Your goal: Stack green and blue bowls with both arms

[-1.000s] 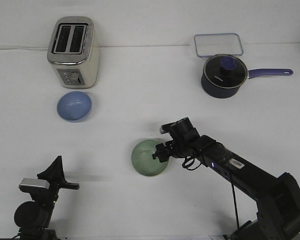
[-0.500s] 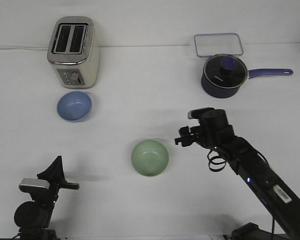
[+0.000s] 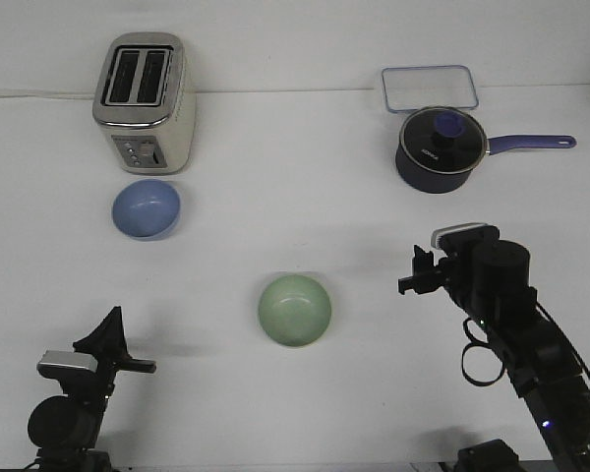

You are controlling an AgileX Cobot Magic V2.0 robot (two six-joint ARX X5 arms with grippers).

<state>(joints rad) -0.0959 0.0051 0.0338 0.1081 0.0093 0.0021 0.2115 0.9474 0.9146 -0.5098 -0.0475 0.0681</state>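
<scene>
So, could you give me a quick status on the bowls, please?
Right gripper empty, clear of the green bowl. Left gripper parked low. Blue bowl by the toaster, unstacked. Nothing between bowls.

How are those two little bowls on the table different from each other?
The blue bowl is periwinkle; the green bowl is pale sage. The blue bowl sits far back on the left, just in front of the toaster, while the green bowl sits alone near the table's middle, closer to the robot. Both are round, plain, upright, empty and about equal in size.

Toaster far left; clear container behind lidded navy saucepan.
</scene>
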